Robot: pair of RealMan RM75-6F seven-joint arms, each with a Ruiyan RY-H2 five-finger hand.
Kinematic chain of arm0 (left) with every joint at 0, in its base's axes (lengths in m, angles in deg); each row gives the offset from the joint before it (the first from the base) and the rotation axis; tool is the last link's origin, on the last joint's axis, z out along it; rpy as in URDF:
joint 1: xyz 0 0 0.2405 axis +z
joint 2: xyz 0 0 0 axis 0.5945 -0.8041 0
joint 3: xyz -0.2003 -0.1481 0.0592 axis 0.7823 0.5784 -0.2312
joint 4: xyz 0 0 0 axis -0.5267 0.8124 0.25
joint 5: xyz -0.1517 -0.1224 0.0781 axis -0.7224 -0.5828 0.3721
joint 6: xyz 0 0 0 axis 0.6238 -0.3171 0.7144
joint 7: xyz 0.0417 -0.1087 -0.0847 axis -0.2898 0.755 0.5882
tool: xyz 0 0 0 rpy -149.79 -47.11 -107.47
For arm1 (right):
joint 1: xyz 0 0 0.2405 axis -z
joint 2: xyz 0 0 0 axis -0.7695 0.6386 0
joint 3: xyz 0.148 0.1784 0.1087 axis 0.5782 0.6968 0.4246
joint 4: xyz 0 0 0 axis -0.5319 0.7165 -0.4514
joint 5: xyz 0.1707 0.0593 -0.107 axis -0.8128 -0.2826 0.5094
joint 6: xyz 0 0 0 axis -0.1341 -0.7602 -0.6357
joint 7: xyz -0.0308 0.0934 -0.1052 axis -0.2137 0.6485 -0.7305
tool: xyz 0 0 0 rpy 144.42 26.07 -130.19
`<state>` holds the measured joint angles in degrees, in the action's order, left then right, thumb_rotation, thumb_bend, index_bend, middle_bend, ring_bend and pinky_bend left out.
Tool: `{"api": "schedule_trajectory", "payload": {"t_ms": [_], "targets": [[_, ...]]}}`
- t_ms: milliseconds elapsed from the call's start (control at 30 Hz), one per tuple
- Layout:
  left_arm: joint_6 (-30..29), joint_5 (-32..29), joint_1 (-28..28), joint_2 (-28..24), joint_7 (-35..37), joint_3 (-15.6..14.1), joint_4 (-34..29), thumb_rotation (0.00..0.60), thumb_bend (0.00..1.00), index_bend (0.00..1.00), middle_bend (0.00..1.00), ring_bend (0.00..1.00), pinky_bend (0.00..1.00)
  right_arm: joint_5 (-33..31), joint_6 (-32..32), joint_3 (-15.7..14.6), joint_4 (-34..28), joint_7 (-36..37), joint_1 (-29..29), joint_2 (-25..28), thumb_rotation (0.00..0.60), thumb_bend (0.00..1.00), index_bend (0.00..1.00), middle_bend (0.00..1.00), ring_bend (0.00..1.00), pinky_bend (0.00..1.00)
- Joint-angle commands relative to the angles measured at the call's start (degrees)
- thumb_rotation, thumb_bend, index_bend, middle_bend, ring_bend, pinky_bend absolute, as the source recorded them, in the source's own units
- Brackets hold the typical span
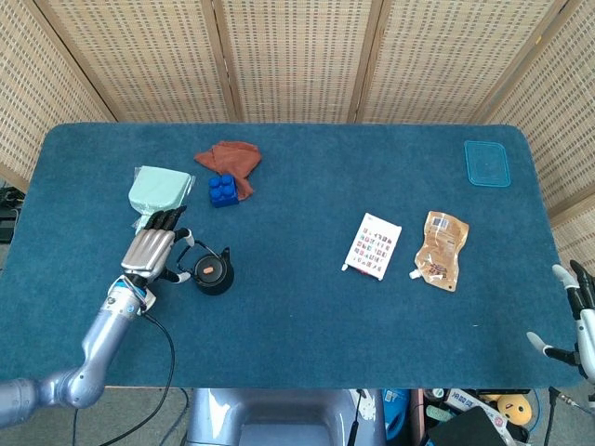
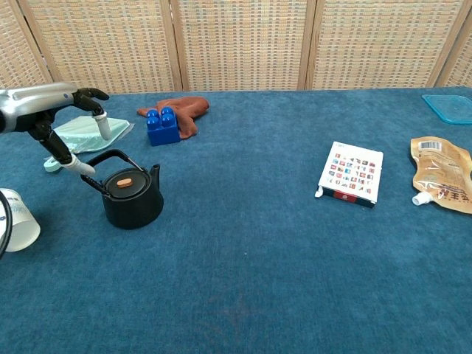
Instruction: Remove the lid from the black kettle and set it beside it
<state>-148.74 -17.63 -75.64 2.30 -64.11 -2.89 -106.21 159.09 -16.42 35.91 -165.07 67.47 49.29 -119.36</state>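
The black kettle (image 1: 213, 273) (image 2: 133, 198) stands on the blue cloth, left of centre, its arched handle upright. Its black lid (image 2: 125, 184) with a small orange knob (image 1: 210, 271) sits on top. My left hand (image 1: 153, 251) (image 2: 46, 110) hovers just left of the kettle, a little above it, fingers spread and empty, the thumb close to the handle. My right hand (image 1: 575, 311) shows only at the head view's lower right edge, off the table, fingers apart and holding nothing.
A white paper cup (image 2: 15, 221) lies on its side left of the kettle. Behind are a pale green pouch (image 1: 158, 190), a blue block (image 1: 221, 190) and a rust cloth (image 1: 231, 158). To the right lie a card pack (image 1: 373, 245), a brown pouch (image 1: 442, 249) and a blue tray (image 1: 487, 163).
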Motion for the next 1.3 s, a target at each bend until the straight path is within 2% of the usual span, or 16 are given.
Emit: {"api": "schedule_trajectory", "payload": {"t_ms": [33, 167, 267, 400, 500, 800, 900, 1033, 1300], "targets": [[-2.82, -5.44, -2.06, 3.18, -4.25, 0.72, -1.28, 0.6, 0.16, 0.42, 0.0, 0.0, 0.0, -0.11, 0.2, -0.02, 0.1, 0.05, -0.11, 0.03, 0.6, 0.0, 0.0, 0.0, 0.0, 0.0], [-3.0, -8.49, -3.24, 4.5, -5.81, 1.02, -1.32, 0.6, 0.16, 0.43, 0.0, 0.0, 0.0, -0.17, 0.34, -0.07, 0.13, -0.12, -0.19, -0.04, 0.6, 0.0, 0.0, 0.0, 0.0, 0.0], [-3.66, -11.04, -4.11, 5.9, -6.91, 1.37, -0.8, 0.6, 0.22, 0.45, 0.0, 0.0, 0.0, -0.22, 0.42, -0.11, 0.08, -0.41, -0.26, -0.11, 0.6, 0.0, 0.0, 0.0, 0.0, 0.0], [-6.55, -16.61, -5.9, 8.19, -11.4, 1.65, -0.25, 0.6, 0.26, 0.47, 0.0, 0.0, 0.0, -0.43, 0.48, -0.1, 0.1, -0.66, -0.32, -0.2, 0.6, 0.0, 0.0, 0.0, 0.0, 0.0], [-8.08, -18.56, -6.56, 9.53, -12.54, 2.07, 0.05, 0.6, 0.27, 0.47, 0.0, 0.0, 0.0, -0.63, 0.67, -0.06, 0.13, -0.58, -0.42, -0.17, 0.6, 0.0, 0.0, 0.0, 0.0, 0.0], [-9.34, -20.66, -7.5, 11.14, -13.85, 2.13, 0.92, 0.6, 0.28, 0.52, 0.0, 0.0, 0.0, -0.83, 1.13, -0.09, 0.33, -0.31, -0.63, -0.13, 0.6, 0.0, 0.0, 0.0, 0.0, 0.0], [-10.45, -20.94, -7.64, 11.96, -14.14, 2.2, 1.27, 0.6, 0.32, 0.54, 0.0, 0.0, 0.0, -0.93, 1.13, -0.06, 0.36, -0.18, -0.64, -0.09, 0.6, 0.0, 0.0, 0.0, 0.0, 0.0], [-12.02, -21.52, -7.83, 12.95, -15.21, 2.1, 1.5, 0.6, 0.34, 0.54, 0.0, 0.0, 0.0, -0.86, 1.1, -0.08, 0.26, 0.02, -0.63, 0.06, 0.6, 0.0, 0.0, 0.0, 0.0, 0.0], [-10.95, -22.97, -7.69, 12.41, -14.91, 2.63, 0.48, 0.6, 0.34, 0.54, 0.0, 0.0, 0.0, -0.74, 0.94, -0.1, 0.3, 0.62, -0.54, 0.28, 0.6, 0.0, 0.0, 0.0, 0.0, 0.0]]}}
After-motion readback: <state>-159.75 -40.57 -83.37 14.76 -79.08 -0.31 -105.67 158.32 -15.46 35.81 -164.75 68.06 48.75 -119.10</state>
